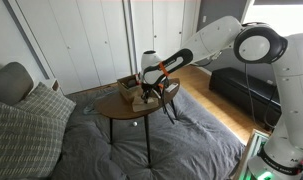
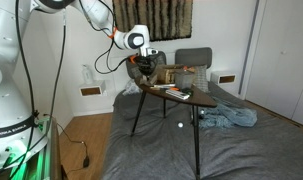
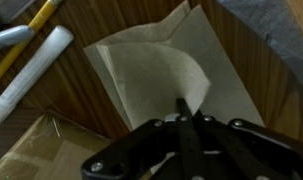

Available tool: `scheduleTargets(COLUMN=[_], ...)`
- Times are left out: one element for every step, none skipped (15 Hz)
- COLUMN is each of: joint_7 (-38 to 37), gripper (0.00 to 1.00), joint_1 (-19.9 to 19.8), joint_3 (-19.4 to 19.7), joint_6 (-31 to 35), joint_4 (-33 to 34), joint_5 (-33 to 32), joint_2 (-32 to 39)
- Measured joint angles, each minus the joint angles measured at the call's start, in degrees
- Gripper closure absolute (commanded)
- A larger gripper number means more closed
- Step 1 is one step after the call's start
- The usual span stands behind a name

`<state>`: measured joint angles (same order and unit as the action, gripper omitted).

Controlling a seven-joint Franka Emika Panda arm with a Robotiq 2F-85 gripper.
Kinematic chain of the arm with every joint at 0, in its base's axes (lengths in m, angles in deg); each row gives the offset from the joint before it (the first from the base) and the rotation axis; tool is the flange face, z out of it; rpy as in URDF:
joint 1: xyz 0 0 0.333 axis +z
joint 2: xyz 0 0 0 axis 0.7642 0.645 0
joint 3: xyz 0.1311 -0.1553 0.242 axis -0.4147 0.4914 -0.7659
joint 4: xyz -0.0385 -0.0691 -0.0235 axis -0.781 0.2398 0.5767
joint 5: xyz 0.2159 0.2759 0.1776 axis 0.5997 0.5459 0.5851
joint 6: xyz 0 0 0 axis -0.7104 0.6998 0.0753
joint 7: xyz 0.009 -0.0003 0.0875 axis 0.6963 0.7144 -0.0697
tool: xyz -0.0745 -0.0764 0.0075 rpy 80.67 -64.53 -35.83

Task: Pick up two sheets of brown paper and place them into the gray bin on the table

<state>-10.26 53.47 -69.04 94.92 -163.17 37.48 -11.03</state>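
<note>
In the wrist view a light tan sheet of brown paper (image 3: 156, 70) lies on the dark wooden table (image 3: 91, 110). My gripper (image 3: 186, 108) has its fingers closed together on the sheet's near edge, which rises to a peak at the fingertips. In both exterior views the gripper (image 1: 146, 92) (image 2: 141, 68) is low over the table (image 1: 116, 108) (image 2: 181, 98), at the end nearer the arm. I cannot clearly make out the gray bin in any view. A second sheet is visible.
White and yellow pens (image 3: 31, 65) lie on the table beside the paper. A brown box (image 3: 36, 150) (image 1: 127, 86) (image 2: 181, 75) stands close by. Gray fabric (image 3: 281, 30) lies beyond the table edge. Cushions (image 1: 31, 120) lie on the gray fabric.
</note>
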Motion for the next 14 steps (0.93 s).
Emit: scheduleTargets(joint_7=[0.0,0.0,0.1,0.4,0.7,1.0,1.2,1.4,1.4,1.4,1.4,1.4,1.4,1.3], gripper=[1.0,1.0,1.0,1.0,1.0,1.0,1.0,1.0,1.0,1.0,1.0,1.0,1.0,1.0], joint_1=[0.0,-0.1,-0.3,-0.5,-0.8,-1.1,-1.4,-1.6,-1.8,-1.9,-2.0,-2.1,-2.2,-2.3], joint_3=[0.0,-0.1,-0.3,-0.5,-0.6,-0.8,-0.8,-0.8,-0.8,-0.8,-0.7,-0.7,-0.6,-0.5], joint_6=[-0.1,-0.4,-0.8,-1.4,-2.0,-2.7,-3.2,-3.6,-3.7,-3.7,-3.7,-3.6,-3.5,-3.3], joint_4=[-0.1,-0.3,-0.5,-0.8,-1.3,-1.8,-2.1,-2.4,-2.6,-2.8,-2.9,-3.1,-3.2,-3.3], joint_5=[0.0,0.2,0.7,1.4,2.2,3.0,3.8,4.3,4.7,5.1,5.5,5.7,6.0,6.2], joint_2=[-0.9,-2.0,-3.1,-4.5,-6.0,-7.5,-8.7,-9.6,-10.3,-10.5,-10.6,-10.6,-10.6,-10.6])
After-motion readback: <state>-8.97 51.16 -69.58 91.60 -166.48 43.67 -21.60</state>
